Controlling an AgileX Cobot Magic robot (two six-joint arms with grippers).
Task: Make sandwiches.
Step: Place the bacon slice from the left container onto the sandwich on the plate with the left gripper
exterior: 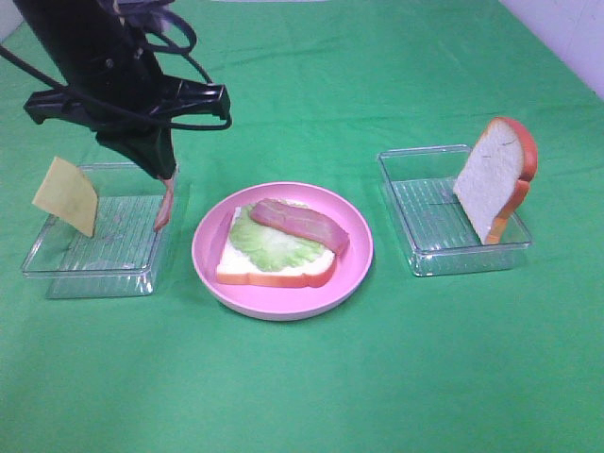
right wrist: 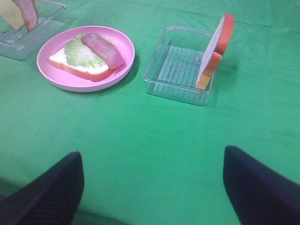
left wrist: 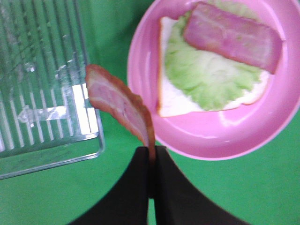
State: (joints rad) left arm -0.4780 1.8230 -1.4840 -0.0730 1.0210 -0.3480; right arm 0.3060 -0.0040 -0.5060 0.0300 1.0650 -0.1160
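On the round pink plate (exterior: 354, 274) lies a bread slice (exterior: 274, 274) with pale green lettuce (exterior: 269, 241) and one bacon strip (exterior: 300, 225) on top. My left gripper (exterior: 168, 179) is shut on a second bacon strip (exterior: 164, 209) and holds it hanging over the right edge of the left clear tray (exterior: 90, 274). In the left wrist view the strip (left wrist: 119, 104) hangs between tray and plate (left wrist: 211, 140). A yellow cheese slice (exterior: 66, 195) leans in that tray. A second bread slice (exterior: 494, 179) stands in the right clear tray (exterior: 425, 226). My right gripper (right wrist: 152, 187) is open, well short of the trays.
A green cloth (exterior: 377, 377) covers the whole table. The left arm's black body (exterior: 104, 66) reaches over the back left. A white wall edge (exterior: 576, 38) shows at the back right.
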